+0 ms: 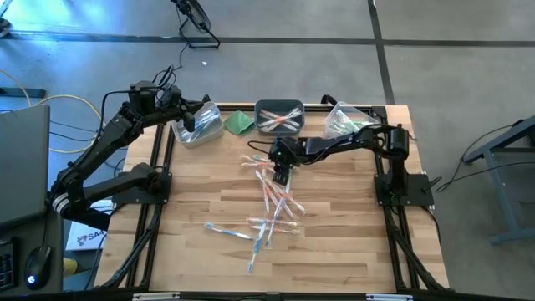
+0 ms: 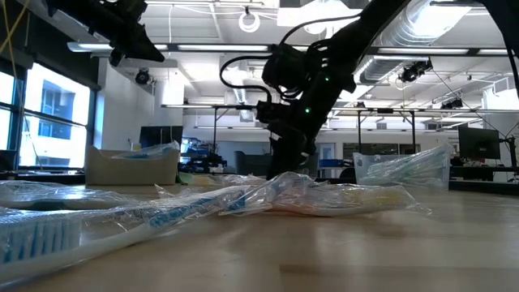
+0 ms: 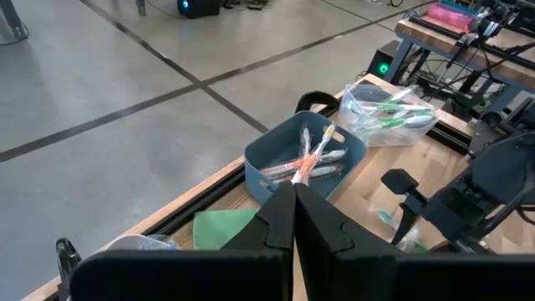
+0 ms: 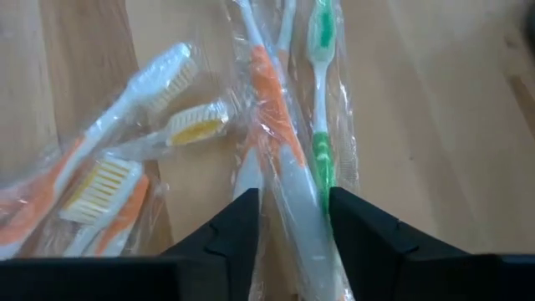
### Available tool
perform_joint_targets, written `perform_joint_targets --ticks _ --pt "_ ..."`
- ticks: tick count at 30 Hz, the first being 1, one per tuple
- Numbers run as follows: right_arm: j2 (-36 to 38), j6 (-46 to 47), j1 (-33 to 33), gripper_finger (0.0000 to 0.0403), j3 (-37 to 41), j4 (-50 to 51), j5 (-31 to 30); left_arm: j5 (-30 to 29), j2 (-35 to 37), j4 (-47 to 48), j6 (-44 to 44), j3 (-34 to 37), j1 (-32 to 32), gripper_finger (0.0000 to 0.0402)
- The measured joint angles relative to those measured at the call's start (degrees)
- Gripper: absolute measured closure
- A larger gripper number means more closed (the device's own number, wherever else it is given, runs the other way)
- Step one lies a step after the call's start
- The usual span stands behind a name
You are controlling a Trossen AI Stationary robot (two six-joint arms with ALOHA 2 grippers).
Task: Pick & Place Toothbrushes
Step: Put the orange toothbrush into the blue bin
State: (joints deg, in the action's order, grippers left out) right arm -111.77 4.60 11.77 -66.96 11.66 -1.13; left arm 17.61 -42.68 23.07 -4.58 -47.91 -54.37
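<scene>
Toothbrushes [image 1: 269, 209] strewn in wrappers across the table [image 1: 334, 242], from under the right gripper [image 1: 281, 176] outward; more in the bin [image 1: 279, 116] beyond it. Left gripper [image 1: 201, 113] parked over a clear tub [image 1: 199, 127], beside a green cloth [image 1: 239, 123].

Low view: right gripper [image 2: 290, 158] lowered onto the wrapped pile [image 2: 268, 199].

Left wrist view: fingers [image 3: 294, 221] pressed together, nothing between; bin [image 3: 303, 155] ahead with orange-handled brushes.

Right wrist view: fingers [image 4: 238, 226] partly apart, straddling an orange-and-white toothbrush [image 4: 280, 159]; green toothbrush [image 4: 322, 92] just beside. Grip not confirmed.
</scene>
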Motion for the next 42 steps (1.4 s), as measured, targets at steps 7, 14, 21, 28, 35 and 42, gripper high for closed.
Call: perform_joint_targets --ticks 7,14,21,28,35,42 --pt "-0.2 -0.3 0.0 0.0309 0.0 -0.2 -0.5 -0.1 0.0 0.0 0.0 0.0 0.0 0.0401" --pt "-0.1 -2.1 0.0 0.0358 0.0 -0.3 -0.5 -0.1 0.0 0.0 0.0 0.0 0.0 0.0401" --pt "2.4 -3.4 0.0 0.0385 0.0 -1.9 -0.4 -0.1 0.0 0.0 0.0 0.0 0.0 0.0401" --pt "7.6 -5.9 0.0 0.0380 0.0 -2.9 -1.9 -0.1 0.0 0.0 0.0 0.0 0.0 0.0401" --pt "12.1 -5.8 1.0 0.0382 0.0 -3.0 -3.4 -0.1 0.0 0.0 0.0 0.0 0.0 0.0401" --pt "13.5 -4.5 2.7 0.0382 0.0 -2.6 -4.0 -0.1 0.0 0.1 0.0 0.0 0.0 0.0401"
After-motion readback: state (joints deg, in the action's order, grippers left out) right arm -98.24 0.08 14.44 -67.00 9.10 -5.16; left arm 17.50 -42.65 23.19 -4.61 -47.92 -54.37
